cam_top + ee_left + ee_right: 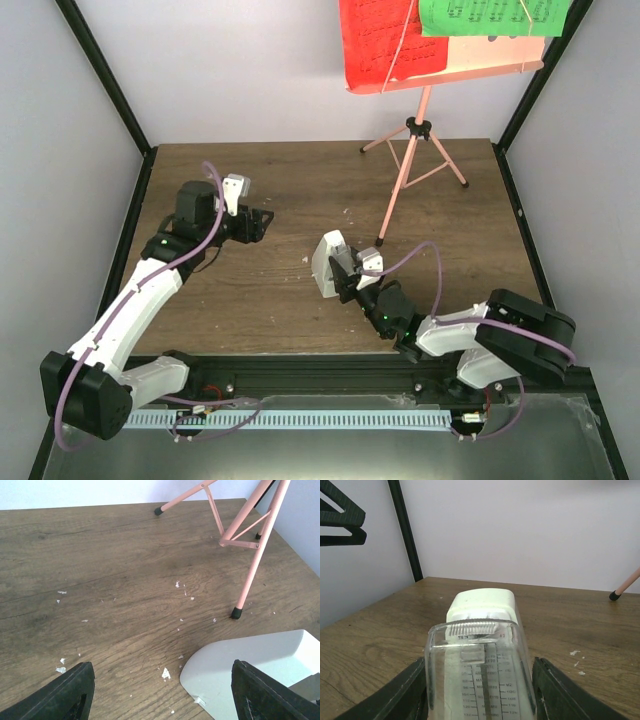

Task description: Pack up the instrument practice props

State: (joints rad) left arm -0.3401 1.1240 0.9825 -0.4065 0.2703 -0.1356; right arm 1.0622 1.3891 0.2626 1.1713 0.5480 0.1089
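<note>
While the right claw point(347, 276) grips the metronome point(329, 264), its two dark fingers point(395, 697) press against either side of the clear cover point(480, 680), and the white body point(481, 605) points away from the wrist. The metronome is held tilted near the middle of the desk point(280, 180), just beside the front foot of the pink music stand point(408, 160). Whether any part of it touches the wood cannot be told. The stand is upright on its three legs at the far right of the desk, with a red page point(385, 40) and a green page point(490, 15) on its ledge, the green one overlapping the red one's right side. The left claw point(262, 222) hangs over the left part of the desk, well apart from the stand, its jaws spread wide and holding nothing. From its wrist view, bare wood and small white flecks point(165, 672) lie between the fingers point(70, 692), and the metronome's white base point(250, 655) shows beside the right-hand one.
</note>
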